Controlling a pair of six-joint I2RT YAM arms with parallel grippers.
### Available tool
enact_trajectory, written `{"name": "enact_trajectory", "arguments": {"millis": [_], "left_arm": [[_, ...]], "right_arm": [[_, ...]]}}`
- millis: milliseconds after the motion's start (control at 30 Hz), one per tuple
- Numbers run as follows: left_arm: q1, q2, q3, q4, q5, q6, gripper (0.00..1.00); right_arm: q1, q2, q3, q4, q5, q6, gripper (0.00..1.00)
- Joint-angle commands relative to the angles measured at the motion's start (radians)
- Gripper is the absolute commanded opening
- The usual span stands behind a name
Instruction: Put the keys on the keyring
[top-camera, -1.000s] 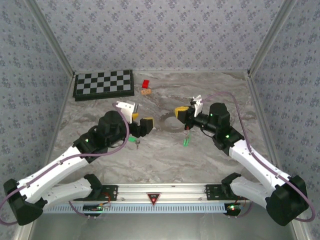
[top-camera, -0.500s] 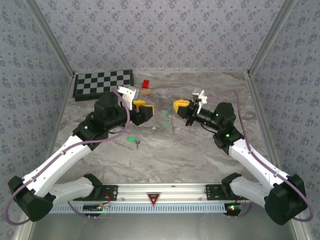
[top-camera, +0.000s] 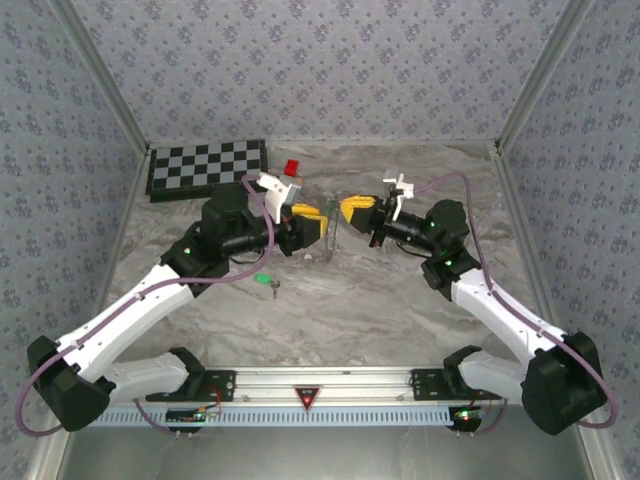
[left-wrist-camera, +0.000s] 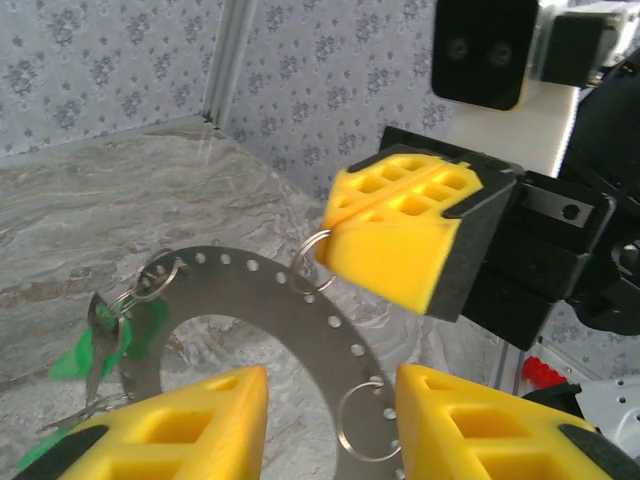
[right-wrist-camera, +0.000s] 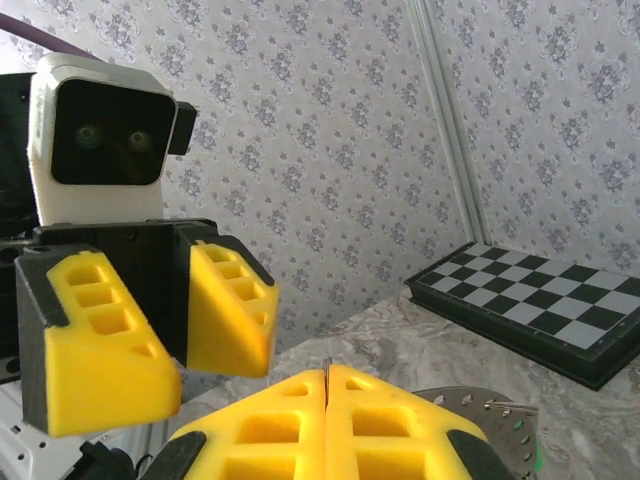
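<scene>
The grey marbled table (top-camera: 400, 310) is being used as the work surface. Above its middle, the large flat grey metal keyring (left-wrist-camera: 250, 285), perforated and open-centred, is being held clear of the table by the right gripper (right-wrist-camera: 328, 385), whose yellow fingers are pressed together on a small wire loop through the ring's edge. The left gripper (left-wrist-camera: 332, 395) is being presented from the opposite side with its fingers apart, both short of the ring's band.

One hanging key (left-wrist-camera: 75, 355), tiny and silver with a green rectangular plastic head, is being carried on the keyring through a small wire loop, so part of the task is judged done. A further green patch below it may be a second key; this cannot be told. A loose key (top-camera: 263, 279) of the same kind is lying on the table near the left arm, well apart from the keyring, so at least this one is judged as left to fit.
</scene>
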Motion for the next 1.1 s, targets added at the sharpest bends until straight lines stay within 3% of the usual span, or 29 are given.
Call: {"name": "enact_trajectory", "arguments": {"millis": [0, 1067], "left_arm": [[-0.004, 0.015, 0.022, 0.067, 0.018, 0.011, 0.35], [-0.023, 0.087, 0.052, 0.156, 0.066, -0.003, 0.17]], "right_arm": [[-0.004, 0.002, 0.042, 0.085, -0.038, 0.053, 0.00], [0.011, -0.004, 0.037, 0.083, -0.062, 0.066, 0.00]]}}
